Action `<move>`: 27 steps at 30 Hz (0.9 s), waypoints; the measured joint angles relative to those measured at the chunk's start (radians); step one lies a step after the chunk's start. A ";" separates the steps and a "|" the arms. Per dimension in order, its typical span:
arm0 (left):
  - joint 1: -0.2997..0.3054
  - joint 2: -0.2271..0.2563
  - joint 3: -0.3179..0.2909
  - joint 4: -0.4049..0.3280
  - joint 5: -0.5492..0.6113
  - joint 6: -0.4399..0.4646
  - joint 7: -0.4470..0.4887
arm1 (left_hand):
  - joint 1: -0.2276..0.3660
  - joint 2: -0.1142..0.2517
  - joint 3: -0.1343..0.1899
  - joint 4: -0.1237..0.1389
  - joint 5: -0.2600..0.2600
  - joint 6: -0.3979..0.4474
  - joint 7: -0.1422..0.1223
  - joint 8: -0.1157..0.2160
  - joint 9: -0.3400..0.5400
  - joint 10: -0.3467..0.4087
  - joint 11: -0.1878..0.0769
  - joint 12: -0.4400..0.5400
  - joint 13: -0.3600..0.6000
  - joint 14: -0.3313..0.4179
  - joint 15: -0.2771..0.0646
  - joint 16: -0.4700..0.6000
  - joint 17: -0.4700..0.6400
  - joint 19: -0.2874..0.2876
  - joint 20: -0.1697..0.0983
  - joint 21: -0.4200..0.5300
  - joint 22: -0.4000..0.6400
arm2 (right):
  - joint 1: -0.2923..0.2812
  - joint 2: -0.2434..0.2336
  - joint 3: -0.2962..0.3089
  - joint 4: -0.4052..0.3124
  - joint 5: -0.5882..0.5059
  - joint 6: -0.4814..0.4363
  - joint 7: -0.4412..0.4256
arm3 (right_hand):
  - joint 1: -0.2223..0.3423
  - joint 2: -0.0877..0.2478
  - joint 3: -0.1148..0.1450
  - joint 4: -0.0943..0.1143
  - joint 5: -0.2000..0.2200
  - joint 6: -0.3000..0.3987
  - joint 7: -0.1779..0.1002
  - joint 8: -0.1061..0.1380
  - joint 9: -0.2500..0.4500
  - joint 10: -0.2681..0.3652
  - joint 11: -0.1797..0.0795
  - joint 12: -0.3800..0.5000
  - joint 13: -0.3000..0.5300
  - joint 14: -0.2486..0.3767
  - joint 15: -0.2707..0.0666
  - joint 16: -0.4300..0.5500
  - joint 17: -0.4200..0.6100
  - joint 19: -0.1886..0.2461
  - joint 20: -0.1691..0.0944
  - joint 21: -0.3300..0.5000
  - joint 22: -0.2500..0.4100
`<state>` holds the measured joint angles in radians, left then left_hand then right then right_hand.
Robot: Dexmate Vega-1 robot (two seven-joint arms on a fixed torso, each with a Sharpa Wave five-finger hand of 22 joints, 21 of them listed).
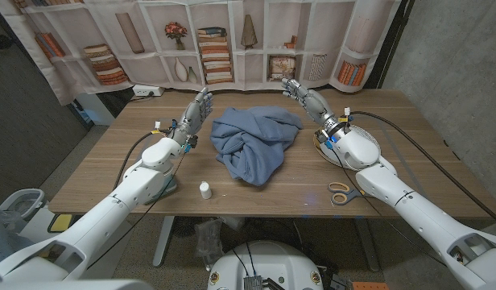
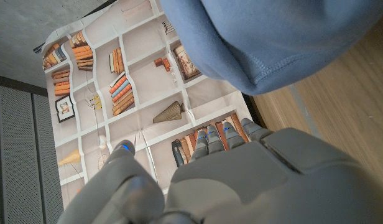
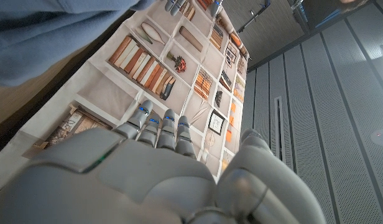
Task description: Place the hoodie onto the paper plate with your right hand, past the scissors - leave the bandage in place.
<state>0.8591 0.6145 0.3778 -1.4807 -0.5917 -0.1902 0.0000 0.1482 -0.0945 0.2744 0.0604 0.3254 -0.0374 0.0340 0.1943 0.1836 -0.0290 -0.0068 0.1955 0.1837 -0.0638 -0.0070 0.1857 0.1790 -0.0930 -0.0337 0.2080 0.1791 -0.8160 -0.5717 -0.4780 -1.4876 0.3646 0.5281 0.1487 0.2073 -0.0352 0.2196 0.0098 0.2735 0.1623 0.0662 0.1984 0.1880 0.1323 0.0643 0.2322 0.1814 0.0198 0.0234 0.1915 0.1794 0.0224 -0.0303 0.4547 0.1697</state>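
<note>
Your hoodie (image 1: pixel 254 143) was a blue, crumpled heap in the middle of the tabletop (image 1: pixel 111 173), folds bunched up and one lobe sagging toward the near edge. It also showed as blue cloth in both wrist views (image 2: pixel 272 37) (image 3: pixel 48 37).

Your right robot hand (image 1: pixel 307 97) hovered just beside the hoodie's far right corner, fingers spread and holding nothing; I couldn't tell whether the fingertips brushed the cloth. Your left robot hand (image 1: pixel 196 113) stood by the hoodie's left side, fingers apart and stretched up, empty too.

Under your right wrist lay the paper plate (image 1: pixel 367 138), mostly hidden by the arm. Nearer the front edge on the right sat the scissors (image 1: pixel 341 192), with orange handles. In front of the hoodie, slightly left, stood a small white bottle, well apart from both hands.

The count: one hoodie, one plate, one pair of scissors, one bottle, two robot hands.
</note>
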 measured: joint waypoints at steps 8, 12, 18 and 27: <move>-0.002 0.000 0.001 0.002 0.000 0.001 -0.005 | 0.000 0.000 0.000 0.000 0.000 0.005 0.005 0.000 0.000 0.003 0.003 0.000 0.000 0.005 0.005 0.000 0.000 0.000 0.000 0.000 0.000 | 0.002 0.003 -0.008 0.002 -0.028 0.008 -0.012 | 0.000 0.000 0.000 0.000 0.000 0.000 0.000 0.000 0.000 0.000 0.000 0.000 0.000 0.000 0.000 0.000 0.000 0.000 0.000 -0.004 0.000; -0.002 0.000 0.001 0.002 0.000 0.001 -0.005 | 0.000 0.000 0.000 0.000 0.000 0.005 0.005 0.000 0.000 0.003 0.003 0.000 0.000 0.005 0.005 0.000 0.000 0.000 0.000 0.000 0.000 | 0.007 0.010 -0.012 0.011 -0.048 0.016 -0.025 | 0.000 0.000 0.002 -0.002 0.000 -0.004 -0.004 0.000 0.000 0.000 0.000 0.000 0.002 0.000 0.000 0.000 0.000 0.000 0.000 -0.004 0.000; 0.003 0.005 0.000 -0.001 -0.002 0.003 -0.006 | 0.000 0.000 -0.003 -0.003 0.000 0.005 0.005 0.000 0.000 0.006 0.006 0.000 0.000 0.010 0.010 0.000 0.000 0.000 0.000 0.000 0.000 | 0.015 0.019 -0.019 0.021 -0.092 0.026 -0.052 | 0.000 0.000 0.004 -0.004 0.000 -0.005 -0.006 0.000 0.000 0.000 0.000 -0.008 0.003 0.000 0.000 0.000 0.000 0.000 0.000 -0.008 0.000; 0.008 0.011 -0.006 -0.006 -0.005 0.003 -0.006 | 0.000 0.000 -0.004 -0.004 0.000 0.005 0.005 0.000 0.000 0.009 0.008 0.005 0.000 0.010 0.010 0.000 0.000 0.004 -0.004 0.000 0.000 | 0.031 0.033 -0.032 0.039 -0.146 0.043 -0.081 | 0.005 0.005 0.002 -0.011 0.000 -0.009 -0.009 0.000 0.000 -0.004 -0.004 -0.008 0.003 0.000 0.000 0.000 0.000 0.000 0.000 -0.012 0.000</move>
<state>0.8675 0.6259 0.3718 -1.4863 -0.5971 -0.1867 -0.0060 0.1481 -0.0945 0.2703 0.0563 0.3253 -0.0320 0.0394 0.1943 0.1836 -0.0205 0.0016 0.2004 0.1837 -0.0539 0.0029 0.1857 0.1789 -0.0891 -0.0377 0.2080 0.1790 -0.7853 -0.5383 -0.5099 -1.4487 0.2183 0.5711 0.0677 0.2125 -0.0300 0.2218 -0.0008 0.2737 0.1534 0.0572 0.1984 0.1880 0.1285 0.0605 0.2243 0.1840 0.0197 0.0234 0.1915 0.1792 0.0223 -0.0303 0.4432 0.1696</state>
